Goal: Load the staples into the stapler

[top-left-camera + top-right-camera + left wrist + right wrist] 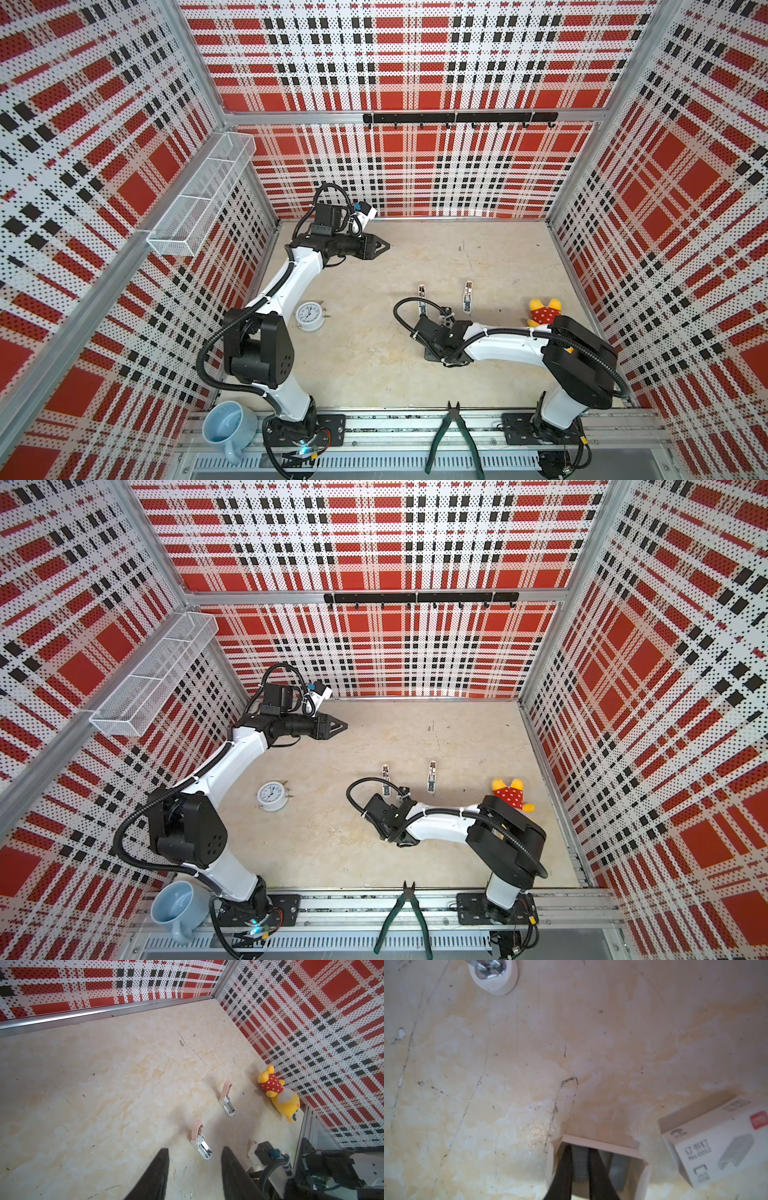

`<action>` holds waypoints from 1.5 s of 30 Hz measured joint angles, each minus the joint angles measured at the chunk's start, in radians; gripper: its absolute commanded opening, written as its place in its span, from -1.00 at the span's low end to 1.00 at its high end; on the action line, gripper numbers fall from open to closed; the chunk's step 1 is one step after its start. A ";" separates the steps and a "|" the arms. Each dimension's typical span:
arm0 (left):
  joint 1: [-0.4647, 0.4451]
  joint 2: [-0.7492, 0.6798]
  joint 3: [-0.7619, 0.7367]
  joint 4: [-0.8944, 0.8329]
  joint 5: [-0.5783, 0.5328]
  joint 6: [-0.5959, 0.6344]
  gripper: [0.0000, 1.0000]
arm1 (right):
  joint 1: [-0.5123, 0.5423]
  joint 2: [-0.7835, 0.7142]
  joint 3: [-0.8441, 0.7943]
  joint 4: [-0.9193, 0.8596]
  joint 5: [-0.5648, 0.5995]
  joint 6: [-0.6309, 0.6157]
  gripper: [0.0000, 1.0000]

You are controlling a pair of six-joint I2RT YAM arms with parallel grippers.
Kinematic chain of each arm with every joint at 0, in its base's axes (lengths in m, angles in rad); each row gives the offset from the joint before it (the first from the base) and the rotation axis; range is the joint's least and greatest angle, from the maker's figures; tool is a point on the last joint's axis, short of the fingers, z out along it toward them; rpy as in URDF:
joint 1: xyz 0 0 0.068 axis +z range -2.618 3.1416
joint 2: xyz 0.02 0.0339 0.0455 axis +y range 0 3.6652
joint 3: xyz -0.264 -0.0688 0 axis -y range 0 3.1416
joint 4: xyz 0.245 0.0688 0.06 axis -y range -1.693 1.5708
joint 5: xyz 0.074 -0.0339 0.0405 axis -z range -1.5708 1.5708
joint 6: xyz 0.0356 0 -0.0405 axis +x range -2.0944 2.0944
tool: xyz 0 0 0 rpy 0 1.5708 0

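1. Grey staples, right wrist view: in a white tray, pinched between the right gripper's narrow jaws. The box beside it reads "订书钉 No 0012".
2. Left wrist view: the left gripper is partly spread and empty.
3. In a top view, a stapler and a second stapler lie parallel, long axes toward the back wall.

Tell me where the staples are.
Near the table's middle, hidden under the right arm in both top views; the right wrist view shows the staples in an open tray beside the white sleeve, right gripper closed on them.
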 measured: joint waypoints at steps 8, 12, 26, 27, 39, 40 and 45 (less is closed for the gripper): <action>0.000 0.000 0.000 0.000 -0.002 0.000 -0.10 | 0.004 -0.008 -0.006 0.002 0.004 -0.021 -0.75; 0.000 0.000 0.000 -0.001 -0.003 0.000 -0.10 | 0.006 -0.015 -0.010 -0.005 0.013 -0.029 -0.75; 0.000 0.000 0.000 -0.005 -0.003 0.000 -0.10 | 0.017 -0.019 -0.010 -0.043 0.048 -0.077 -0.74; 0.000 0.000 0.000 -0.005 -0.003 0.000 -0.10 | 0.018 -0.019 -0.010 -0.045 0.050 -0.079 -0.74; 0.000 0.000 0.000 -0.012 -0.004 0.003 -0.10 | 0.021 -0.074 0.010 -0.068 0.079 -0.118 -0.73; 0.000 0.000 0.000 -0.012 -0.004 0.003 -0.10 | 0.021 -0.075 0.016 -0.073 0.081 -0.121 -0.73; 0.000 0.000 0.000 -0.013 -0.004 0.004 -0.10 | 0.021 -0.087 0.031 -0.082 0.089 -0.130 -0.73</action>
